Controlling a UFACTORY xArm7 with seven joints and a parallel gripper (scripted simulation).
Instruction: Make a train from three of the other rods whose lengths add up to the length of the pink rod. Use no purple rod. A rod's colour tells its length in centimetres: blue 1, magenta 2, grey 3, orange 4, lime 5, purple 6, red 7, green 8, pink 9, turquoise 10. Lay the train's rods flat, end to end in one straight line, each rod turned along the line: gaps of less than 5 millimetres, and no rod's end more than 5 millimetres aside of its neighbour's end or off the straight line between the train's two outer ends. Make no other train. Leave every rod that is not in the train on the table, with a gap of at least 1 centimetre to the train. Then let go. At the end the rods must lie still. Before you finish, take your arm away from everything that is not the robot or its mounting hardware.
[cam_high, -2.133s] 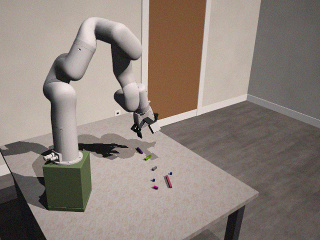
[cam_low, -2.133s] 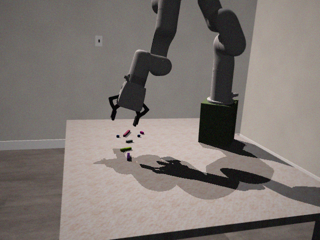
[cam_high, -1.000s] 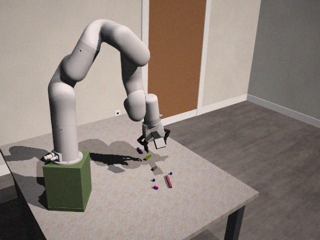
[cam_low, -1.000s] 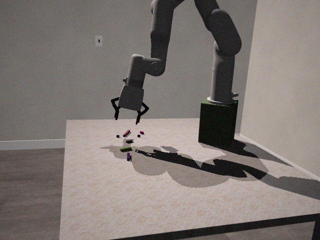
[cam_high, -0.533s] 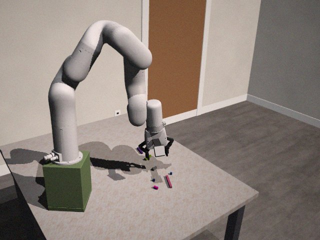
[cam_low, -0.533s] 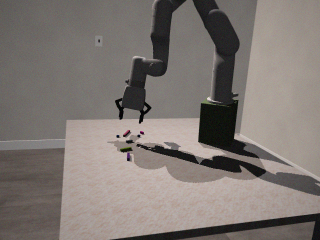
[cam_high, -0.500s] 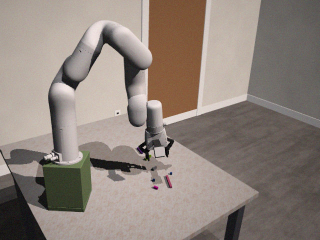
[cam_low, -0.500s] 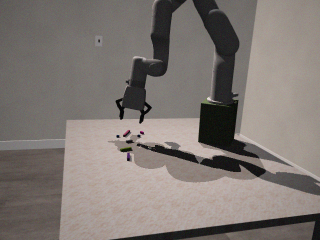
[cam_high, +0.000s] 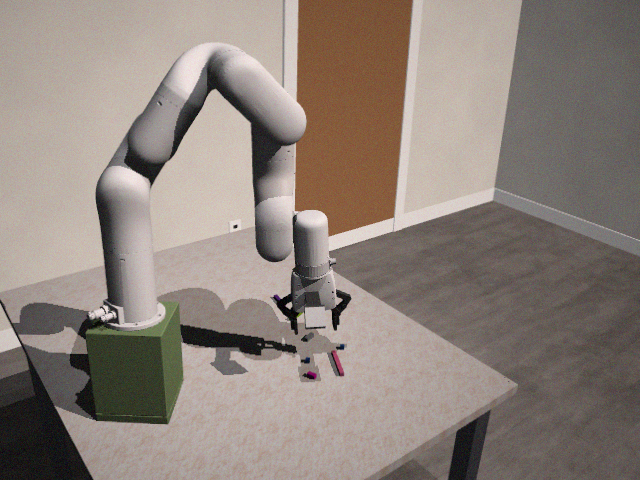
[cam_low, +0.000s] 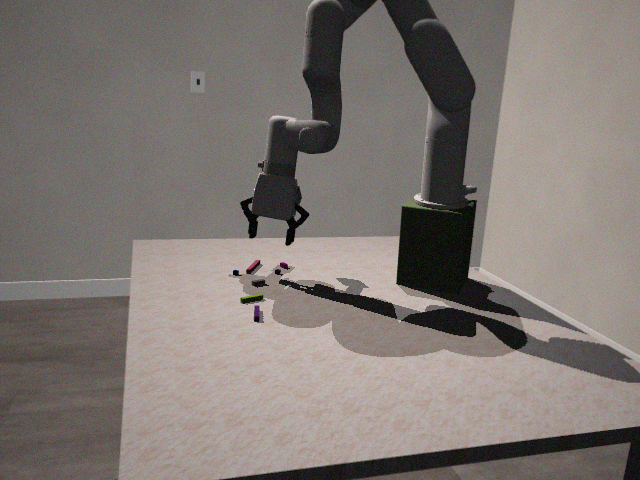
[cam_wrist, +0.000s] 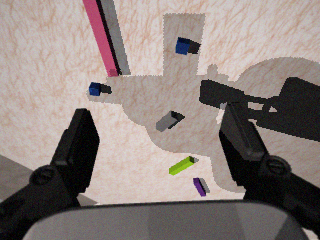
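My gripper (cam_high: 315, 329) (cam_low: 271, 239) (cam_wrist: 158, 121) is open and empty, high above the rods. The pink rod (cam_high: 337, 363) (cam_low: 253, 266) (cam_wrist: 102, 40) lies flat. One blue rod (cam_high: 342, 346) (cam_low: 235, 272) (cam_wrist: 94, 89) lies near its end; another blue rod (cam_high: 307, 360) (cam_low: 277, 271) (cam_wrist: 182, 45) lies on its other side, near the magenta rod (cam_high: 311, 375) (cam_low: 283, 265), which is outside the wrist view. The grey rod (cam_high: 308, 336) (cam_low: 258, 282) (cam_wrist: 166, 121) lies apart from the lime rod (cam_high: 299, 314) (cam_low: 251, 298) (cam_wrist: 181, 165), which is partly hidden by a finger in the top view. No rods touch.
The purple rod (cam_high: 277, 297) (cam_low: 256, 313) (cam_wrist: 199, 187) lies beyond the lime rod, turned differently. The arm's green base block (cam_high: 129, 374) (cam_low: 435, 248) stands on the table (cam_high: 232, 428) (cam_low: 310, 403). Arm shadows fall across several rods.
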